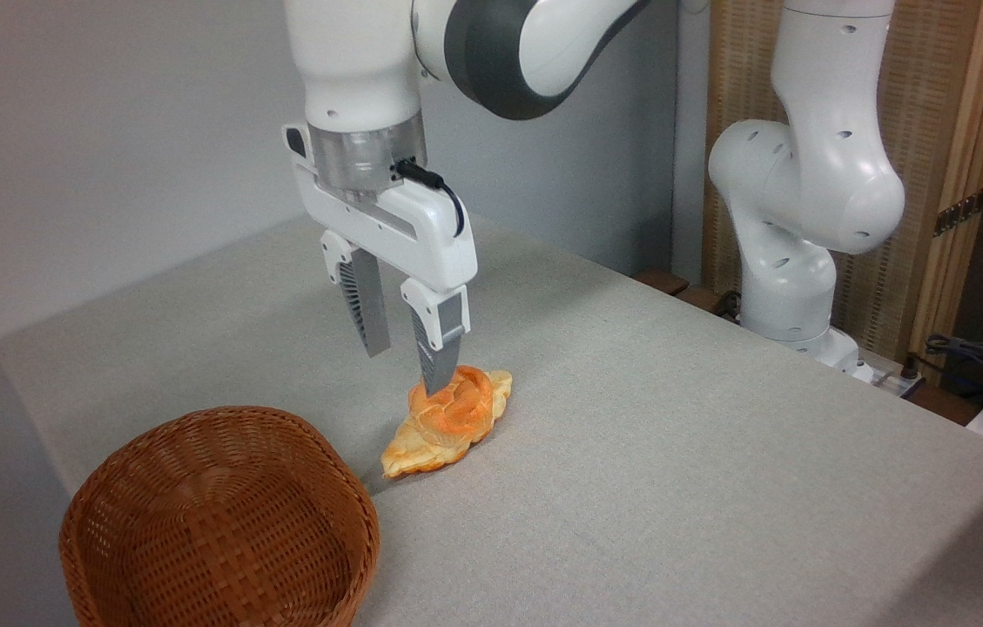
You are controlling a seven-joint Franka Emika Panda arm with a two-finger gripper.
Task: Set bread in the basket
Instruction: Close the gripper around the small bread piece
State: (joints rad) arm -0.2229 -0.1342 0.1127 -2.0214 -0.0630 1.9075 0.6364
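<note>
While the arm hangs down from the top of the frame, its gripper (408, 370) points straight at the table (674, 453) with the two fingers spread apart and nothing between them, so the claw is released. The nearer fingertip (437, 383) sits right at the upper left edge of the bread (454, 407); whether it touches cannot be told from this angle. The farther finger (372, 318) ends higher in the picture, over bare cloth at about 10 o'clock from the bun.

The bread, a small knotted bun with an orange-browned top, is one piece with paler ends (413, 457) that reach out toward the lower left and upper right. It lies on the grey table near the middle of the view.

The basket (221, 522), woven and reddish-brown, stands at the table's near left corner, at roughly 8 o'clock from the bun, close to the bread's tip but apart from it. Its bowl shows only wicker inside.

At 3 o'clock, the arm's white base (791, 261) rises beyond the table edge.
</note>
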